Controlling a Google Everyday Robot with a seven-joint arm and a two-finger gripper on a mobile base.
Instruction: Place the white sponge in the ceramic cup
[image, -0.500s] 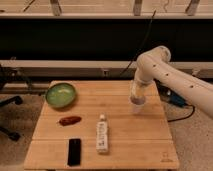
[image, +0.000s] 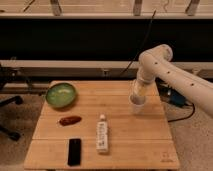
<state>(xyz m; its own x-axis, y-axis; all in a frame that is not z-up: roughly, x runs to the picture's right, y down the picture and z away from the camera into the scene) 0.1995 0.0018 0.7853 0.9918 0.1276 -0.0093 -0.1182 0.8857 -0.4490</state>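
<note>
Wooden counter (image: 125, 127), slatted top, seen from the near side.

Arm (image: 172, 72): white, comes in from the right edge, bends at a rounded elbow far right and drops toward the right part of the counter.

Hand (image: 139, 93): points straight down, directly over the ceramic cup (image: 137, 107), its lower end well above the cup's rim. It is wide open; cannot tell whether it has hold of anything.

Ceramic cup: pale, upright, on the right half of the counter, roughly mid-depth, well apart from everything else.

White sponge: cannot be made out. If it is at the hand or in the cup, it is hidden there.

Other items:
- green bowl (image: 61, 94), far left, upright
- small reddish-brown item (image: 70, 120), just nearer than the bowl, lying flat
- white bottle (image: 102, 136), centre, lying on its side, cap toward the far edge
- flat black device (image: 74, 151), near left, beside the bottle but not touching it

Off the counter, right: a blue object (image: 176, 99) behind the arm.
</note>
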